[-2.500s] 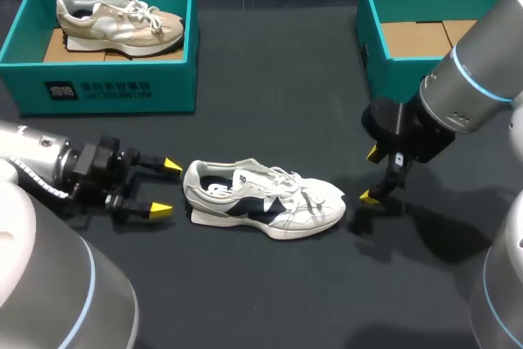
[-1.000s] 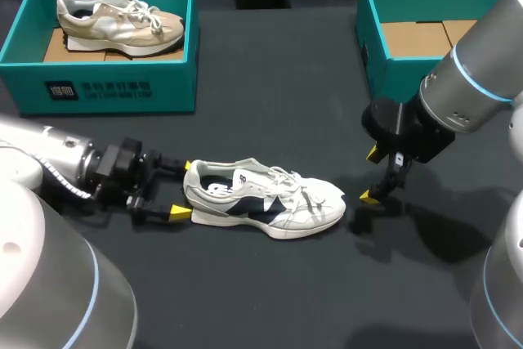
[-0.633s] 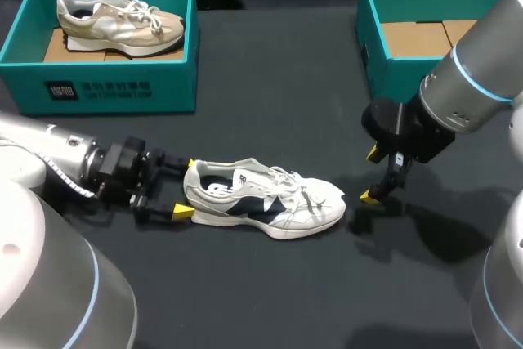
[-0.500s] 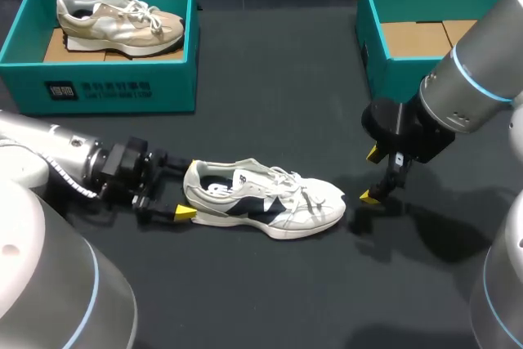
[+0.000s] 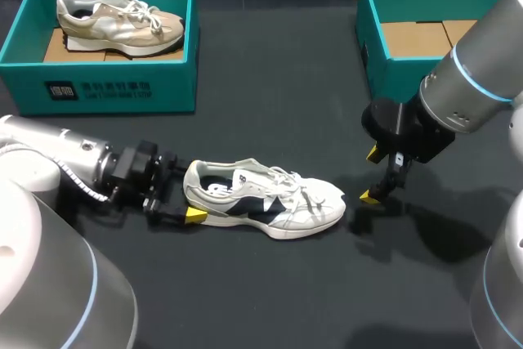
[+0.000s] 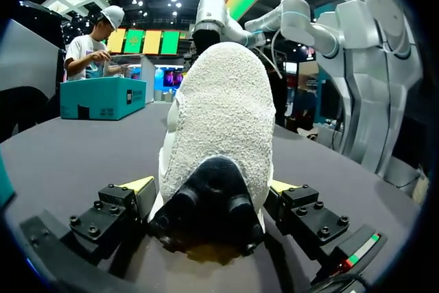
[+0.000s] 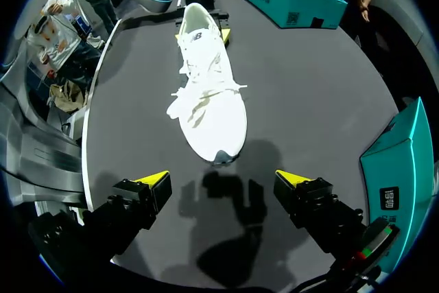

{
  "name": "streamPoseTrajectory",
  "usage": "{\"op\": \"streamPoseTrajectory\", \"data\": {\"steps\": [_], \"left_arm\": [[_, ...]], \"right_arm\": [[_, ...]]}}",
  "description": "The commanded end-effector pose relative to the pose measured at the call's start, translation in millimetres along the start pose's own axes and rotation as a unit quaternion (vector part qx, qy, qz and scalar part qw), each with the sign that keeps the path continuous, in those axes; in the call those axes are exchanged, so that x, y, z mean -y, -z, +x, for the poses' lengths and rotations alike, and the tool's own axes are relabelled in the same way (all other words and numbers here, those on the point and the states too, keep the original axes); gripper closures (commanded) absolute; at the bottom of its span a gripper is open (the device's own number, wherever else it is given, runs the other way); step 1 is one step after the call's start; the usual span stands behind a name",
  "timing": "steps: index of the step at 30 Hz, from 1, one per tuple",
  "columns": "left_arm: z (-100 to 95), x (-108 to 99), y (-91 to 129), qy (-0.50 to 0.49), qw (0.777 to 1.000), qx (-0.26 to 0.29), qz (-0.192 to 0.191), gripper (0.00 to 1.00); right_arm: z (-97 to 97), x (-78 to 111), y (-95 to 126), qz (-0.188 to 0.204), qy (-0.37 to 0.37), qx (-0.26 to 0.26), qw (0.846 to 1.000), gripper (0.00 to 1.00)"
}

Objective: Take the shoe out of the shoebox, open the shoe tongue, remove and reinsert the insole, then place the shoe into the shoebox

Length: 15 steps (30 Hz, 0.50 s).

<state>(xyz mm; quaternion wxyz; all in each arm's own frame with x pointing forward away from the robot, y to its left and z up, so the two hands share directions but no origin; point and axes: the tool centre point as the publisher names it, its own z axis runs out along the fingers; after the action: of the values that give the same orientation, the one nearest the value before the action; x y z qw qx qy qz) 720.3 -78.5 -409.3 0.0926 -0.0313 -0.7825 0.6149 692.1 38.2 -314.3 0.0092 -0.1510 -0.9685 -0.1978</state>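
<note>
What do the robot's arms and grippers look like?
The left arm and right arm are rounded silver-grey tubes with light-blue rings at the joints; a ribbed cable runs by the left wrist. The left gripper and right gripper are black, with bolted finger blocks and yellow wedge tips.

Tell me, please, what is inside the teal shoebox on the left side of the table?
A beige shoe lies in the left shoebox, resting on brown cardboard. The shoe covers much of the cardboard, so whatever is under it cannot be seen.
</note>
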Motion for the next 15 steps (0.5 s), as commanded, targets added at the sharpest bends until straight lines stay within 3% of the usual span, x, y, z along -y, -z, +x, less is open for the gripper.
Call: {"op": "streamPoseTrajectory", "data": {"steps": [1,5,6,9,11,15], "left_arm": [[-0.6,-4.1,-8.6,0.003,1.000,0.002,0.002,0.00],[-0.8,-7.4,-11.9,0.007,1.000,0.006,0.005,0.00],[-0.8,-8.0,-12.3,0.007,1.000,0.008,0.007,0.14],[-0.9,-8.6,-12.7,0.008,1.000,0.010,0.011,0.74],[-0.9,-8.2,-13.1,0.008,1.000,0.011,0.014,1.00],[1.0,-5.7,-15.3,0.001,1.000,0.008,0.016,1.00]], "right_arm": [[1.5,0.9,-0.6,0.000,0.000,0.002,1.000,0.00],[1.5,0.9,-0.6,0.000,0.000,0.002,1.000,0.00],[1.5,0.9,-0.6,0.000,0.000,0.002,1.000,0.00],[1.5,0.9,-0.6,0.000,0.000,0.002,1.000,0.00],[1.5,0.9,-0.6,0.000,0.000,0.002,1.000,0.00],[1.5,0.9,-0.6,0.000,0.000,0.002,1.000,0.00]]}}
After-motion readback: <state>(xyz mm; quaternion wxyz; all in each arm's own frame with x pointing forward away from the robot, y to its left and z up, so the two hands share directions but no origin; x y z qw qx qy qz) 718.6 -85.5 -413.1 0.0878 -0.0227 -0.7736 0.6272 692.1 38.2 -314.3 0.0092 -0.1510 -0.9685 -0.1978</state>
